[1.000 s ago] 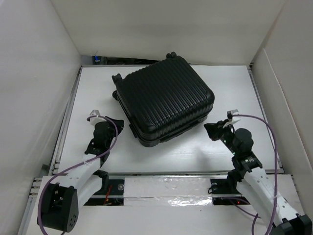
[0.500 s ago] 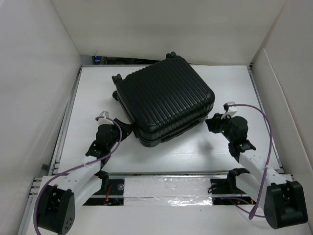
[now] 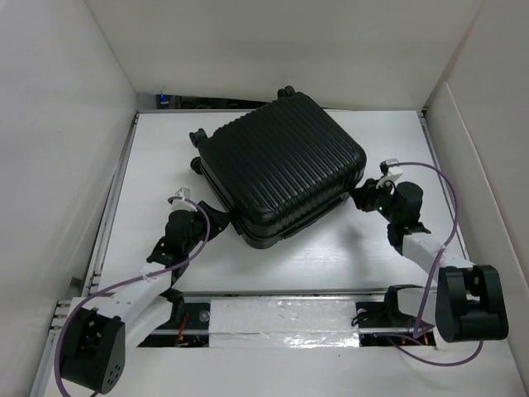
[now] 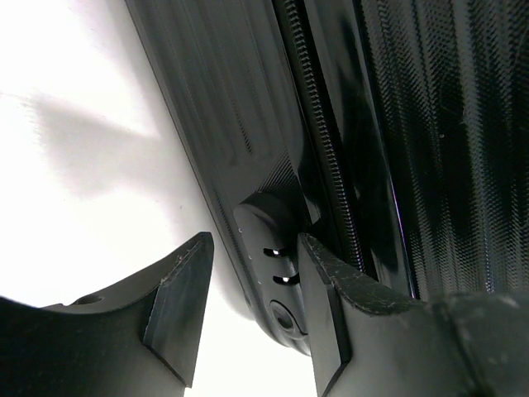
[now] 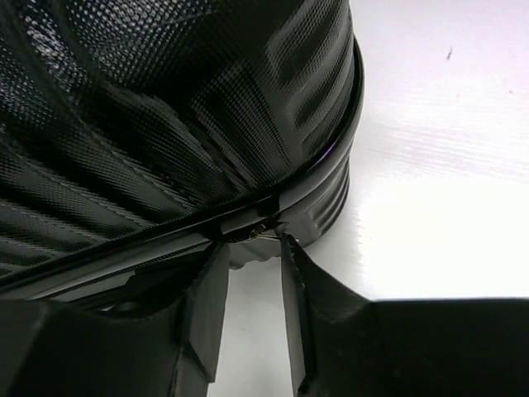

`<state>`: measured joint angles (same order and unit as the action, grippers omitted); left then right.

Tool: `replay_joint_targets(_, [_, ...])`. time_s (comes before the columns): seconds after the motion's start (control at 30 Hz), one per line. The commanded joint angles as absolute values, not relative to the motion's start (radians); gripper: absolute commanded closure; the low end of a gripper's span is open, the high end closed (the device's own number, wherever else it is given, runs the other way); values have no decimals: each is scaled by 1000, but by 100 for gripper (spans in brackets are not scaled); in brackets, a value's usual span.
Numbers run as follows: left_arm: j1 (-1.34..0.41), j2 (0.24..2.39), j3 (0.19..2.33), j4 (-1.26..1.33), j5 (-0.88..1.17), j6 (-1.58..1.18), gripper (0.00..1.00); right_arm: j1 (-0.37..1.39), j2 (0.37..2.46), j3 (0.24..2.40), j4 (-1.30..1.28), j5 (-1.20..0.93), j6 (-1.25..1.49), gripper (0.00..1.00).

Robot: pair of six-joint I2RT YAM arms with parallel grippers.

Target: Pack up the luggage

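The luggage (image 3: 281, 169) lies flat and closed in the middle of the table (image 3: 397, 141), turned at an angle, its ribbed black shell facing up. Small wheels (image 3: 287, 91) show at its far edge.

At the near-left corner the left pincer (image 4: 252, 310) is released. Its fingers (image 4: 178, 306) stand wide apart on either side of a rounded knob (image 4: 269, 223) on the shell's side wall, just beside the zipper line (image 4: 318, 124).

At the right corner the right pincer (image 5: 252, 281) sits against the seam between the two shell halves. Its fingers (image 5: 211, 306) are only narrowly parted, with bare table showing between them. A small metal piece (image 5: 263, 232) lies at their tips; whether they pinch it, I cannot tell.
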<state>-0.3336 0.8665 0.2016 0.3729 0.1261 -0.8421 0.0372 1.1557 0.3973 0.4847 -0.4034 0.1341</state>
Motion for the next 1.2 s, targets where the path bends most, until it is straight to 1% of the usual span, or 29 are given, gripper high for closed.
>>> replay_joint_targets(0.0, [-348,864,196,394,189,-827,58,19,1198,448,627,-482,129,65])
replay_joint_targets(0.07, [-348,856,196,394,193,-827,59,18,1218,446,646,-471,138,70])
replay_joint_targets(0.13, [-348,847,196,396,195,-827,59,9,1229,446,664,-472,144,77])
replay_joint_targets(0.2, [-348,836,199,394,195,-827,60,9,1252,445,684,-474,150,77])
replay_joint_targets(0.27, [-348,827,199,391,192,-827,60,-1,1270,452,704,-491,152,80])
replay_joint_targets(0.3, [-348,824,201,388,192,-827,60,-2,1278,454,727,-509,155,79])
replay_joint_targets(0.37, [-348,815,199,379,190,-825,60,-14,1284,445,742,-526,170,70])
replay_joint_targets(0.4, [-348,813,198,376,189,-825,60,-27,1281,440,742,-537,172,65])
replay_joint_targets(0.43, [-348,811,196,374,189,-825,60,-44,1272,430,744,-541,175,56])
replay_joint_targets(0.5, [-348,810,196,374,190,-825,61,-58,1275,426,747,-563,179,53])
replay_joint_targets(0.6, [-348,810,196,377,190,-824,61,-67,1310,446,787,-606,187,52])
replay_joint_targets(0.8, [-348,808,190,394,202,-824,61,-67,1379,529,732,-690,160,62])
replay_joint_targets(0.93, [-348,808,192,405,218,-827,61,-67,1378,526,732,-683,160,76])
replay_joint_targets(1.07, [-348,808,193,413,224,-828,62,-67,1410,540,735,-686,164,82])
replay_joint_targets(1.13, [-348,810,195,413,227,-827,62,-67,1434,543,750,-673,170,90])
replay_joint_targets(1.17, [-348,808,196,414,232,-827,62,-67,1440,542,761,-672,176,92])
